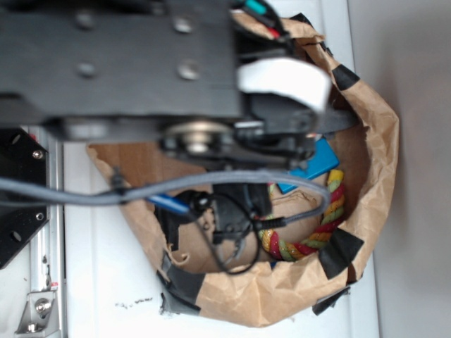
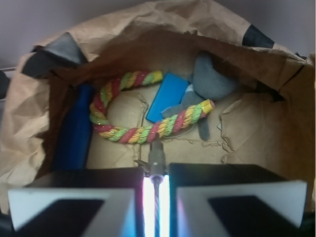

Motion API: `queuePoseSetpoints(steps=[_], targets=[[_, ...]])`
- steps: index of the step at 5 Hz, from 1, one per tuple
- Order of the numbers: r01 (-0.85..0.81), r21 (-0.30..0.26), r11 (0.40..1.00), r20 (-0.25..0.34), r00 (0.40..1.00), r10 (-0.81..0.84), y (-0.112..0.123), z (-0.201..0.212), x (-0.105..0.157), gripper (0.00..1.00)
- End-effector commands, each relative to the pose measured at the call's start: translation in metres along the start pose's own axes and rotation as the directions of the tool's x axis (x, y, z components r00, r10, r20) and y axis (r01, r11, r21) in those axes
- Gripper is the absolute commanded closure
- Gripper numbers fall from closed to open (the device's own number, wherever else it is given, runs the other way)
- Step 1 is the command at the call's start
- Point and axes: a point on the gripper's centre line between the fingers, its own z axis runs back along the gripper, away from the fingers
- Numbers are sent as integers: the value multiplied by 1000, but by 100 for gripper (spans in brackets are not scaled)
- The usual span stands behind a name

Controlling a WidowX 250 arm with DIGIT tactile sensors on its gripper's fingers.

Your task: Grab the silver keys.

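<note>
In the wrist view my gripper (image 2: 157, 171) has its two jaws almost together. A thin twisted wire runs down the narrow gap between them. A small silver metal barrel of the silver keys (image 2: 157, 157) sticks out past the tips, with a bit of silver metal beside it. The key blades themselves are hidden. The gripper is up at the mouth of the brown paper bag (image 2: 256, 123), well above the red-yellow-green rope (image 2: 143, 132). In the exterior view the gripper (image 1: 218, 211) is dark and mostly hidden under the arm. A thin wire loop (image 1: 236, 260) hangs below it.
A blue rectangular block (image 2: 168, 96) and a grey cloth object (image 2: 210, 79) lie behind the rope. A dark blue object (image 2: 74, 131) stands along the bag's left wall. Crumpled bag walls with black tape enclose all sides. The exterior view shows the rope (image 1: 331, 211) and block (image 1: 317, 162).
</note>
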Motion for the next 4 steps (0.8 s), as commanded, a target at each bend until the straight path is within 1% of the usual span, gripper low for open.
queuePoseSetpoints(steps=[1, 2, 4], targets=[[5, 4, 1000, 72, 997, -5, -7, 21, 4, 100], [-2, 6, 1000, 67, 998, 2, -8, 21, 5, 100], [-1, -16, 1000, 72, 997, 2, -8, 19, 8, 100]])
